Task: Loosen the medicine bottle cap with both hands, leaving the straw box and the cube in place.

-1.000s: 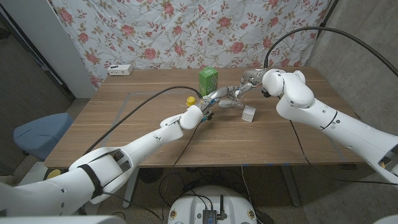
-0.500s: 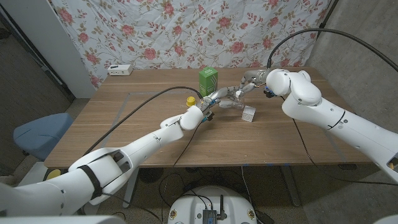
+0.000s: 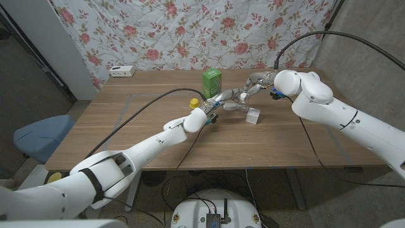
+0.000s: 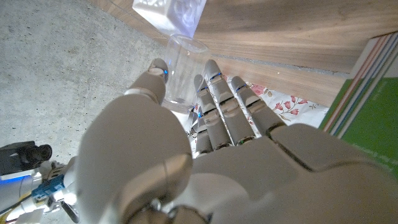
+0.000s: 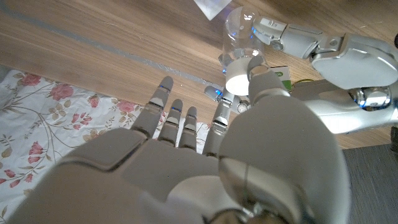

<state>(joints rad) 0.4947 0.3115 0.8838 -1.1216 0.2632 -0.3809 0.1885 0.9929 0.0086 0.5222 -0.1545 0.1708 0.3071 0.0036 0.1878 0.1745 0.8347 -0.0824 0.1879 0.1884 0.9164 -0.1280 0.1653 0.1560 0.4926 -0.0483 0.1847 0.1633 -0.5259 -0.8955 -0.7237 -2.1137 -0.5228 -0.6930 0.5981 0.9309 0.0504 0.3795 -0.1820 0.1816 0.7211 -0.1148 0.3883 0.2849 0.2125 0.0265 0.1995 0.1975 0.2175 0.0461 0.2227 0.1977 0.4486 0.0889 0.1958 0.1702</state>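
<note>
Head view: medicine bottle [image 3: 238,103] small and clear, held up above mid-table, back half, just right of green straw box [image 3: 211,82] and just behind white cube [image 3: 254,116]. Left hand [image 3: 223,100] wrapped round bottle's body from the left. Right hand [image 3: 253,85] meeting it at the cap end from the right. Grip detail too small to judge here.

Left wrist view: left hand [image 4: 205,162] with fingers [image 4: 214,93] and thumb either side of the clear bottle [image 4: 180,68], clamped on it. Cube [image 4: 168,14] close beyond, straw box [image 4: 367,93] alongside.

Right wrist view: right hand [image 5: 205,162] with thumb on the white cap [image 5: 239,78], other fingers spread, apart from it; whether the cap is pinched, cannot tell.

Yellow object [image 3: 194,102] left of left hand. White power strip [image 3: 123,71] at far left edge of table [image 3: 126,126]. Open wood across near half and both sides.
</note>
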